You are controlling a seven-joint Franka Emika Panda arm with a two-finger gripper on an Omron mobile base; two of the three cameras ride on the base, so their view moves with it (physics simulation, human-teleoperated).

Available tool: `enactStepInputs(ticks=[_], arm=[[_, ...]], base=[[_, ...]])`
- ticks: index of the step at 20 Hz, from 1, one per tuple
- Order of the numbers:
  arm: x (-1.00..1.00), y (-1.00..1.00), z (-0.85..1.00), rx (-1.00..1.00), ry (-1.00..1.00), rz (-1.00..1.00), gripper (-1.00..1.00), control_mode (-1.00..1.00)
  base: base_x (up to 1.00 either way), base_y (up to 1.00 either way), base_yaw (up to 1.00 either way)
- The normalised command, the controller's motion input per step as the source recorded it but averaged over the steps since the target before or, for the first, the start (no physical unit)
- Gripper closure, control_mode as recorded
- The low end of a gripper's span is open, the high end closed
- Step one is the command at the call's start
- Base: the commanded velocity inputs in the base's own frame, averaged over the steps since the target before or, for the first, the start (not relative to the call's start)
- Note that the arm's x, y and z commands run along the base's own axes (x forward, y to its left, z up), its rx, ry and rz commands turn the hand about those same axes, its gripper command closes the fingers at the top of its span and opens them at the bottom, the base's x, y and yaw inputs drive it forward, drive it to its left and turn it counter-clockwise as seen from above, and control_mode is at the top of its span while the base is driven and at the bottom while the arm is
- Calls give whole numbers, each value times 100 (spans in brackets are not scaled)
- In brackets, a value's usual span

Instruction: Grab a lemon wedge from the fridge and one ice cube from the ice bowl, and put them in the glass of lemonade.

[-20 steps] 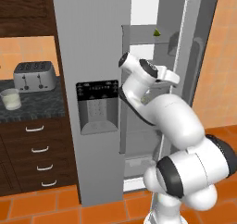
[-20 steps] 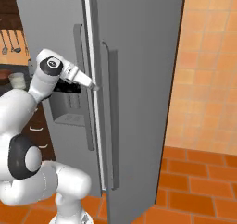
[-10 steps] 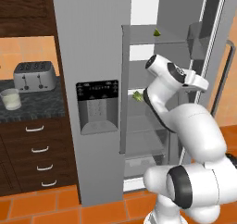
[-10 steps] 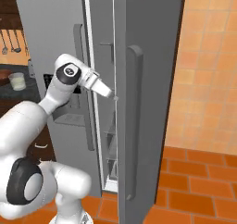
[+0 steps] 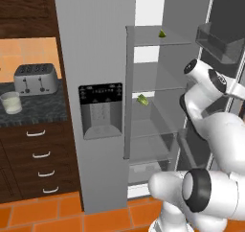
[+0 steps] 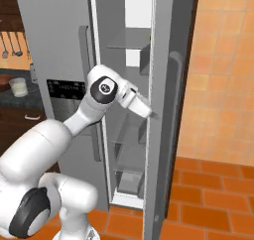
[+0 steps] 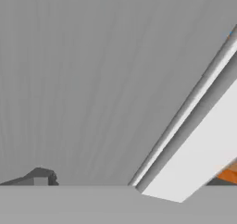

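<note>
The fridge (image 5: 95,44) stands with its right door (image 6: 166,135) swung open, so the glass shelves show. A tiny yellow-green lemon wedge (image 5: 161,33) lies on the top shelf. My gripper (image 6: 150,114) is pressed against the inner face of the open door, well right of and below the wedge. It is open with nothing held; one fingertip (image 7: 41,177) shows against the grey door surface. The glass of lemonade (image 5: 10,102) stands on the dark counter left of the fridge. A sliver of the reddish-brown ice bowl (image 6: 3,81) shows beside the glass (image 6: 19,87).
A silver toaster (image 5: 34,77) sits behind the glass on the counter. Another small green piece (image 5: 142,99) lies on the middle shelf. A door bin (image 5: 217,41) hangs on the open door. Dark drawers (image 5: 40,154) are under the counter, and orange floor tiles (image 6: 213,199) lie to the right.
The right fridge door has swung from nearly shut to wide open. My hand has moved right with it, staying against the door. The shelves have come into view.
</note>
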Motion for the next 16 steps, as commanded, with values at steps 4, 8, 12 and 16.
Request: enactStepInputs(ticks=[4, 8, 12, 16], arm=[[-83, -13, 28, 0, -9, -13, -100, -100], [-100, 54, 79, -8, -13, -1, -100, -100], [-100, 84, 95, -21, -7, 8, -100, -100], [-62, 100, 31, -14, 6, 35, -100, -100]], base=[[0, 0, 0], [0, 0, 0], [0, 0, 0], [0, 0, 0]])
